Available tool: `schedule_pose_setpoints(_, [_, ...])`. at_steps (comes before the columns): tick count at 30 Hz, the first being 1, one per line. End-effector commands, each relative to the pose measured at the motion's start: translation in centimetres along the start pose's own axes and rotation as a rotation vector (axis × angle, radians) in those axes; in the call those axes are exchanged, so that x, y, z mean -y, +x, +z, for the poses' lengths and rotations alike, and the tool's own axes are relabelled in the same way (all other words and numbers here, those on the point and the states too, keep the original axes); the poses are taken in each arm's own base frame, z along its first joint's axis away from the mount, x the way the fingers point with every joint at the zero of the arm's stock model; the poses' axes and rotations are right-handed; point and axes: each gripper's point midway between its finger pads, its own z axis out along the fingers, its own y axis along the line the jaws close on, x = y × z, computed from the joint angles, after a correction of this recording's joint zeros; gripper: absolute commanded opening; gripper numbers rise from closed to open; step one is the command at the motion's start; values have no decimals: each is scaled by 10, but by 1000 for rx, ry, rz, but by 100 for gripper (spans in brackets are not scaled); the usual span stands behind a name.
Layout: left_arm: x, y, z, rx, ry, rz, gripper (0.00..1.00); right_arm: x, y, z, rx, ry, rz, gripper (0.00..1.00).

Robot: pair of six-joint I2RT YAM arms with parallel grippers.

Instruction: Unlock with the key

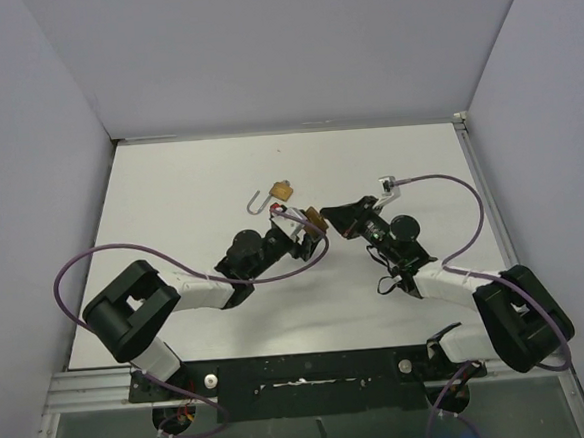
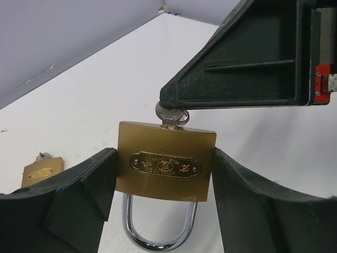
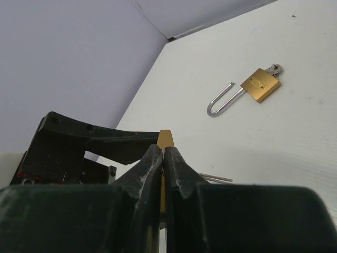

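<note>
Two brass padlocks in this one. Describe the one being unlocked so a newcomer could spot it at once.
At the middle of the white table, where the arms meet, the left gripper clamps a brass padlock by its sides. Its shackle is closed and the right gripper pinches its key; the second padlock lies loose farther back, shackle swung open.

Between the fingers of the left gripper, the padlock; key in its end, right gripper just right of it; second padlock on the table just behind it, slightly left.
</note>
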Motion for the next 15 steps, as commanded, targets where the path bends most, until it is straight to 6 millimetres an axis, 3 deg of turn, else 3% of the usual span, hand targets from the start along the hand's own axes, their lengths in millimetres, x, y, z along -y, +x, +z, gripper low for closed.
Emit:
schedule_pose_setpoints(1, [16,-198,-3,627,66,38,0,8,59,-19,-265,18,21,0])
schedule_pose_setpoints(15, [25,-144,20,408,-27,48,0,29,67,-22,-334,183,59,0])
